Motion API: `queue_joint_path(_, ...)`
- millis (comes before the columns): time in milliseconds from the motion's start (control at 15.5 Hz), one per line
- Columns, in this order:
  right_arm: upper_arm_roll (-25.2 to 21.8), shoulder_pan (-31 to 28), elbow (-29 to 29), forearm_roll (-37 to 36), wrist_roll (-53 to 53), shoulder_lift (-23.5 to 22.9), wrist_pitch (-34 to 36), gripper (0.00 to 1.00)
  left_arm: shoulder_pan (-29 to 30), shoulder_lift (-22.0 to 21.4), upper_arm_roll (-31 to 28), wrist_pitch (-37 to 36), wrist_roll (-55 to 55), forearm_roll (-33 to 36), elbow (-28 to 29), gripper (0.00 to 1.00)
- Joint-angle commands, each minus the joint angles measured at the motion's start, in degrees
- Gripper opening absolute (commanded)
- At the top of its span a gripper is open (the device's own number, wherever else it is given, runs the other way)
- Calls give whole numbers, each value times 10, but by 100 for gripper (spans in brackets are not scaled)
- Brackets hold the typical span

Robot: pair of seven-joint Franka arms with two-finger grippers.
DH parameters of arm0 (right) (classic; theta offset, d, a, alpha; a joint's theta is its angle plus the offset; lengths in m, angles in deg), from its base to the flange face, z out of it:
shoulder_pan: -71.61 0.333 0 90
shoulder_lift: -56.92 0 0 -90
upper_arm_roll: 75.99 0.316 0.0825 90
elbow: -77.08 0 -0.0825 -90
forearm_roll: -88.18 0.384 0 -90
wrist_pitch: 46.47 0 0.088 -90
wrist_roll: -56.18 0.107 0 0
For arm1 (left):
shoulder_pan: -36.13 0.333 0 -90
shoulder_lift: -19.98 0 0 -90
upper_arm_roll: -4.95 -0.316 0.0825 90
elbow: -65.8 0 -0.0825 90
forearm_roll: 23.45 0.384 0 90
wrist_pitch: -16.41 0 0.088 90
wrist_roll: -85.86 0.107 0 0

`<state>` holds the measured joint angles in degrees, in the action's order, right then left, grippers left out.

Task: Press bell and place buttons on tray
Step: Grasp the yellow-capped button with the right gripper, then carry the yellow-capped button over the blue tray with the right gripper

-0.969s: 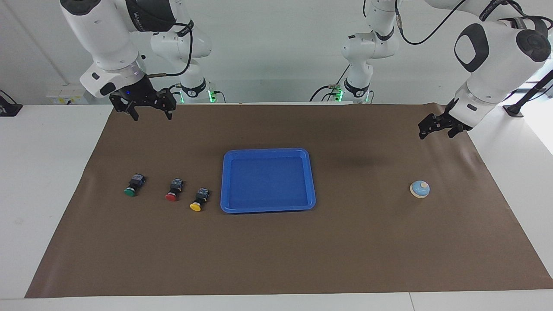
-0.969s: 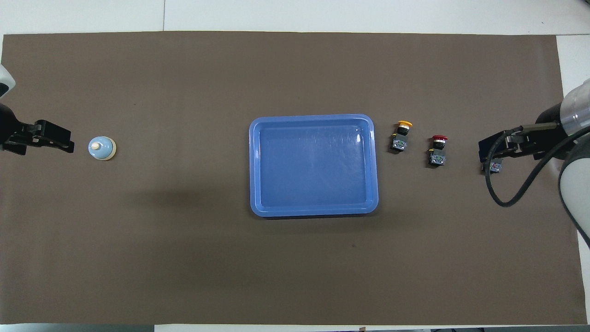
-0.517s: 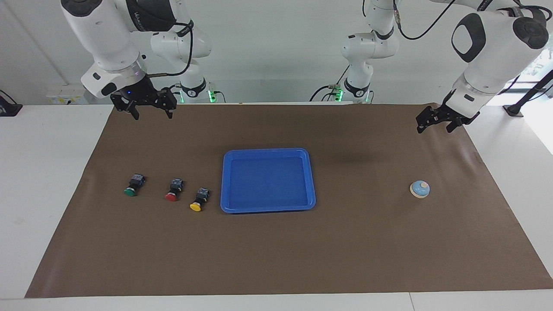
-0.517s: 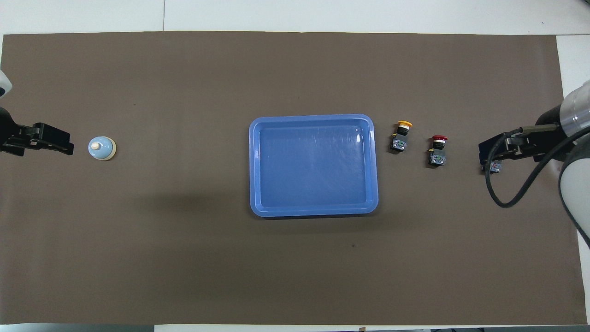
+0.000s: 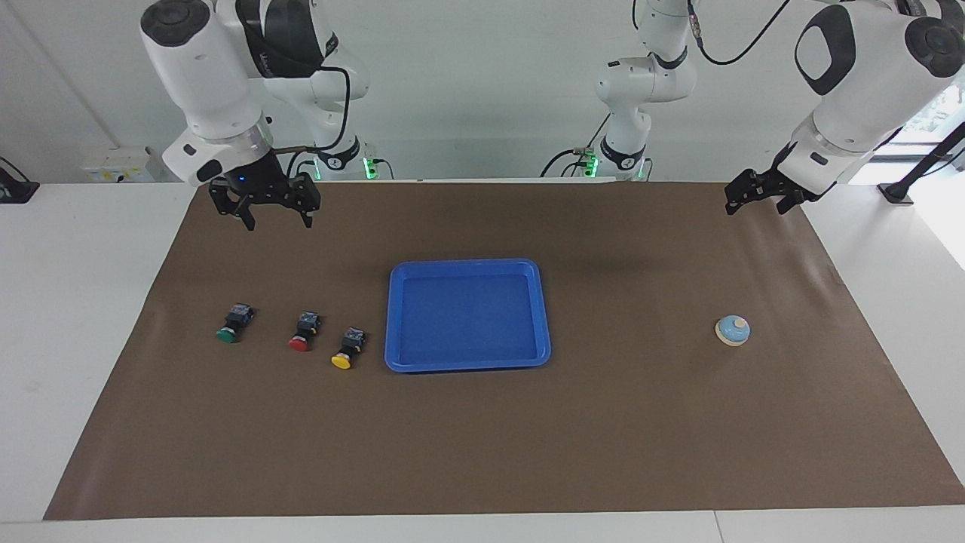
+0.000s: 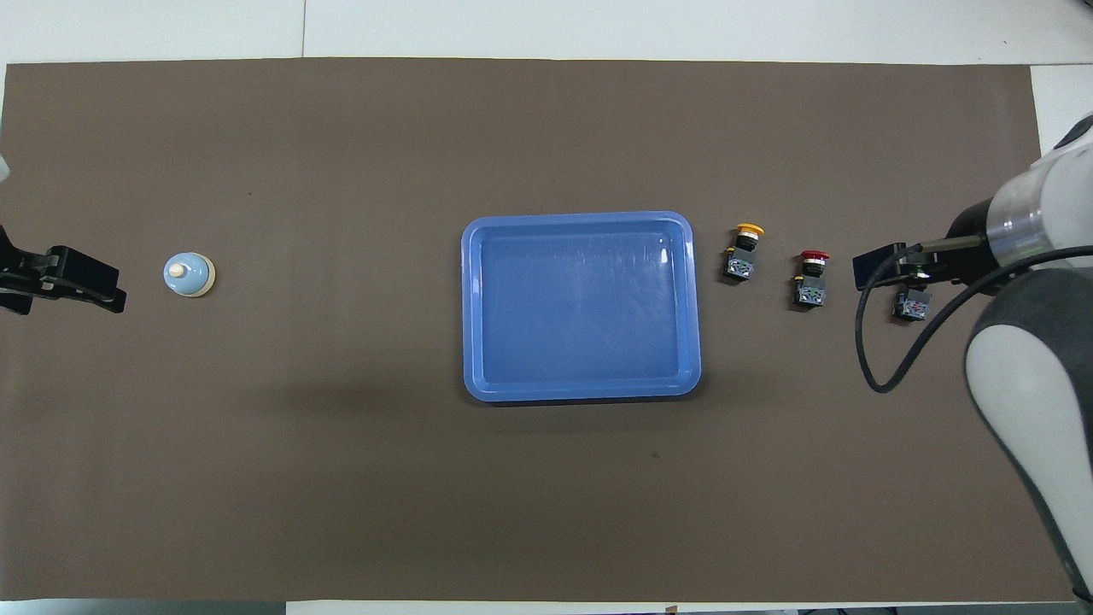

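The light-blue bell (image 5: 733, 330) stands on the brown mat toward the left arm's end; it also shows in the overhead view (image 6: 188, 274). The blue tray (image 5: 467, 264) lies mid-table, with nothing in it (image 6: 581, 219). The green button (image 5: 230, 324), red button (image 5: 303, 332) and yellow button (image 5: 347, 349) lie in a row beside the tray, toward the right arm's end. My right gripper (image 5: 277, 221) is open and raised; from above (image 6: 879, 266) it covers the green button's cap (image 6: 910, 305). My left gripper (image 5: 756, 205) is open, raised, apart from the bell.
A brown mat (image 5: 482, 437) covers most of the white table. The red button (image 6: 811, 278) and the yellow button (image 6: 745, 252) lie with their caps pointing away from the robots. The right arm's black cable (image 6: 871, 359) hangs near the green button.
My left gripper has risen and drawn back from the bell toward the robots. My right gripper has shifted toward the tray and a little lower, over the green button. The objects have not moved.
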<state>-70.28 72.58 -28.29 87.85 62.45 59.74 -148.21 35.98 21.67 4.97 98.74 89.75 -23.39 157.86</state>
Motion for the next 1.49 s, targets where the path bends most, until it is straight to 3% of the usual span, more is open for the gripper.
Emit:
queue_joint_path(0,-1,29,-33,2,65,-39,-65,100,-4,-12,-6,12,24,4,16,100)
queue_joint_path(323,0,47,-80,-24,117,-118,-237,100,-10,-6,1,-2,24,6,1,100)
queue_joint_path(517,-1,47,-63,-40,120,-174,-283,100,-10,-6,1,6,20,5,-4,100)
queue_joint_path(775,-2,41,-20,-42,122,-232,-294,100,-10,-5,2,20,-5,-2,0,100)
queue_joint_path(1292,-3,40,-33,-47,150,-256,-319,95,-10,-6,3,35,-19,-2,5,100)
queue_joint_path(1357,-3,40,-36,-47,149,-257,-326,87,-10,-9,3,38,-16,-2,14,100)
queue_joint_path(1421,-3,40,-42,-47,149,-257,-332,60,-10,-11,3,38,-17,-2,14,100)
